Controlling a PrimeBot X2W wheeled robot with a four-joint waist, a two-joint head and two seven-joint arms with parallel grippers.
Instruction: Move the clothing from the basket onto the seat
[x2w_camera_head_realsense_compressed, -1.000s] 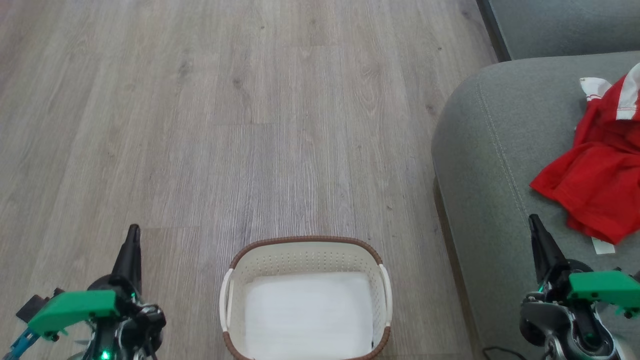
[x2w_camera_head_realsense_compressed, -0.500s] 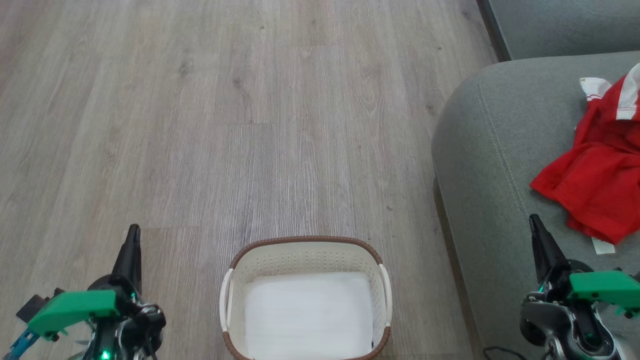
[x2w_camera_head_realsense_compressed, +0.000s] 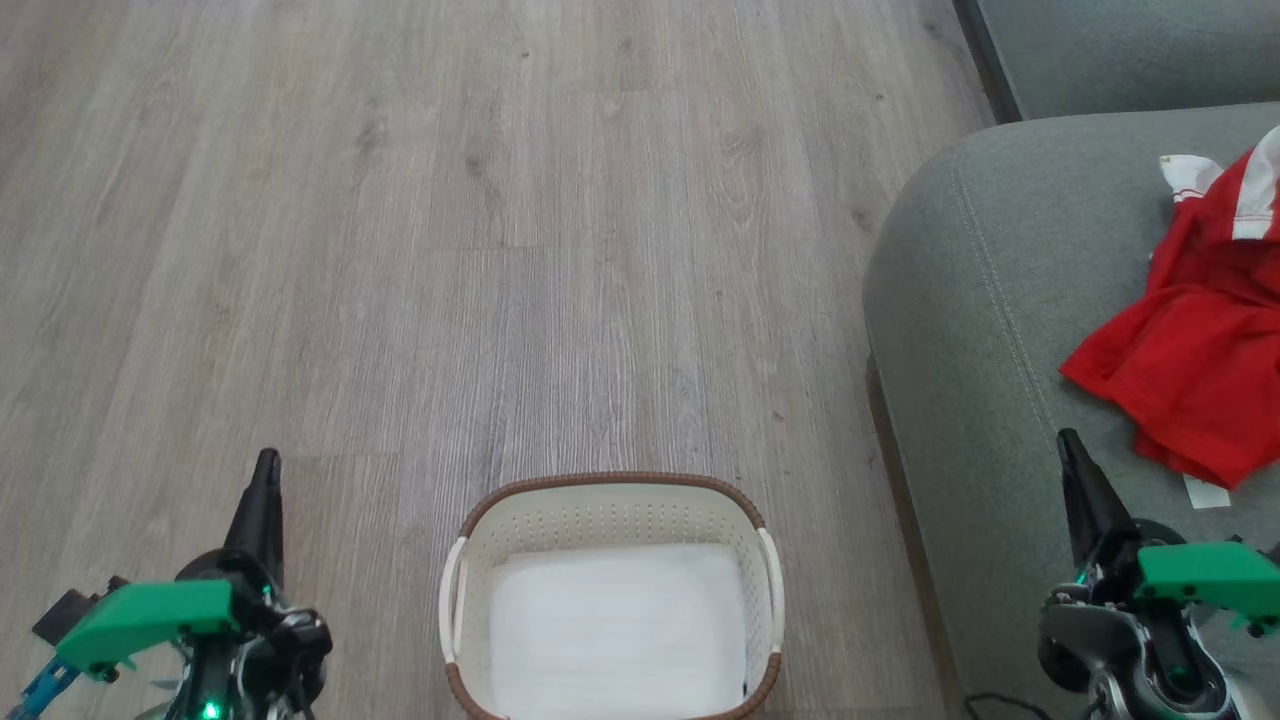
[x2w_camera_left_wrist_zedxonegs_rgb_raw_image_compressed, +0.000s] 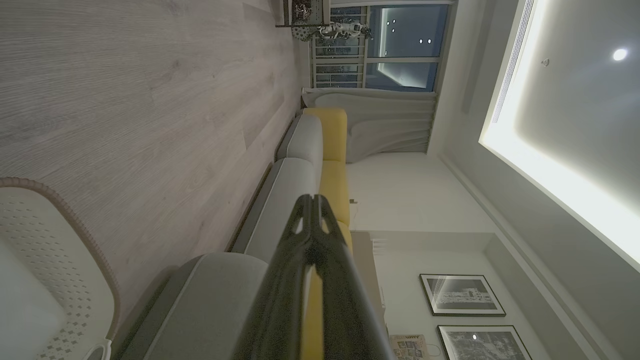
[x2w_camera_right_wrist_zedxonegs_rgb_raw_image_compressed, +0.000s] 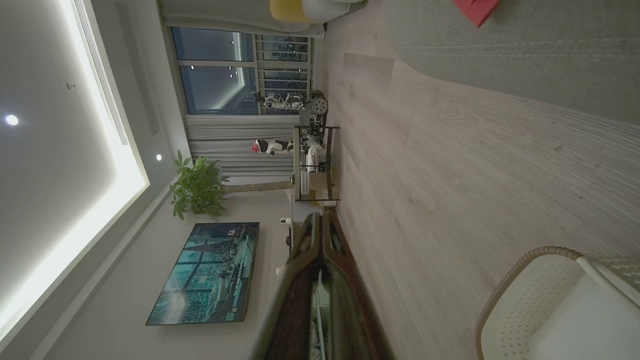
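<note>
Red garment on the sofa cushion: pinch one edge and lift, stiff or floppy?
Probably floppy: the red garment lies crumpled in soft folds on the sofa cushion, so a pinched edge would likely leave the rest hanging. Likely light: the fabric looks thin. Pushed, it would probably bunch rather than slide on that fabric cover.

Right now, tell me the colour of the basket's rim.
The basket has a brown, woven-look rim; the head view shows it best.

Head looks down; wrists rolled sideways; all share basket (x2w_camera_head_realsense_compressed: 610, 515).
</note>
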